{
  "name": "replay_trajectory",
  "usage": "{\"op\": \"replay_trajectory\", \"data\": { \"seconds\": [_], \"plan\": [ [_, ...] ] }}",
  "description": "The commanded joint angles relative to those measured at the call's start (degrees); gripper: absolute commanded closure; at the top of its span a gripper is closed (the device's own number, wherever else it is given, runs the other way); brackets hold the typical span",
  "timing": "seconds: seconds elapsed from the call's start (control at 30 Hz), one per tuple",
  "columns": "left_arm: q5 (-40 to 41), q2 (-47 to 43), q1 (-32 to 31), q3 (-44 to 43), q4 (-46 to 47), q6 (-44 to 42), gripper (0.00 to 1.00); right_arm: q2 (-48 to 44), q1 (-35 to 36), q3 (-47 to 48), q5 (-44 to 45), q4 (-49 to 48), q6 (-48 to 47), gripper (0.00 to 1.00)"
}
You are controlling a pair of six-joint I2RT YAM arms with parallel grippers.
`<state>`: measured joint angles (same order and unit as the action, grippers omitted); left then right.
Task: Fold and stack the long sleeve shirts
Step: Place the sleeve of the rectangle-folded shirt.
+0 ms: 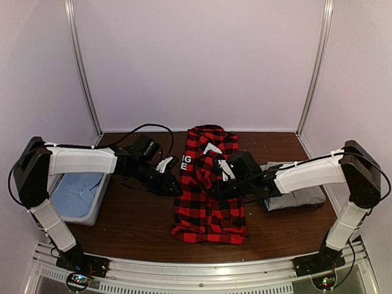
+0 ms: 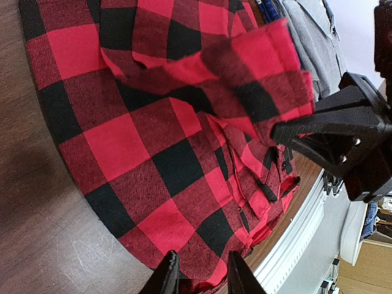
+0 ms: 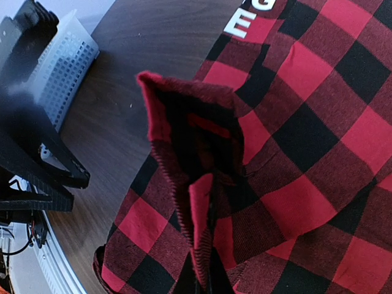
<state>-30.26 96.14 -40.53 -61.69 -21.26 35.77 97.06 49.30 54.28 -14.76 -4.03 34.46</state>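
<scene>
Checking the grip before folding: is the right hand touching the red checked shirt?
Touching. The right wrist view shows the red checked shirt pinched in the shut right hand.

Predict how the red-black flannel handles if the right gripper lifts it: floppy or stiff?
Likely floppy: the fold in the right gripper tents up while the rest of the flannel lies slack on the table. Probably light, since a small pinch carries the fold. Pushed, it would likely bunch, as its creases suggest.

Right arm (image 1: 306, 173) covers part of grey shirt (image 1: 303, 198).
</scene>
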Motion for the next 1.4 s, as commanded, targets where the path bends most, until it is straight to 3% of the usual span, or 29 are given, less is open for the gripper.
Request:
{"op": "replay_trajectory", "data": {
  "seconds": [0.0, 1.37],
  "plan": [
    [0.2, -1.6, 0.6, 1.2, 3.8, 0.7, 0.71, 1.7, 1.7, 1.1, -1.2, -0.2, 0.7, 1.00],
    [-0.6, -1.3, 1.1, 4.9, 7.8, 2.5, 0.73, 4.8, 9.7, 0.2, -3.6, 3.4, -1.4, 1.00]
  ]
}}
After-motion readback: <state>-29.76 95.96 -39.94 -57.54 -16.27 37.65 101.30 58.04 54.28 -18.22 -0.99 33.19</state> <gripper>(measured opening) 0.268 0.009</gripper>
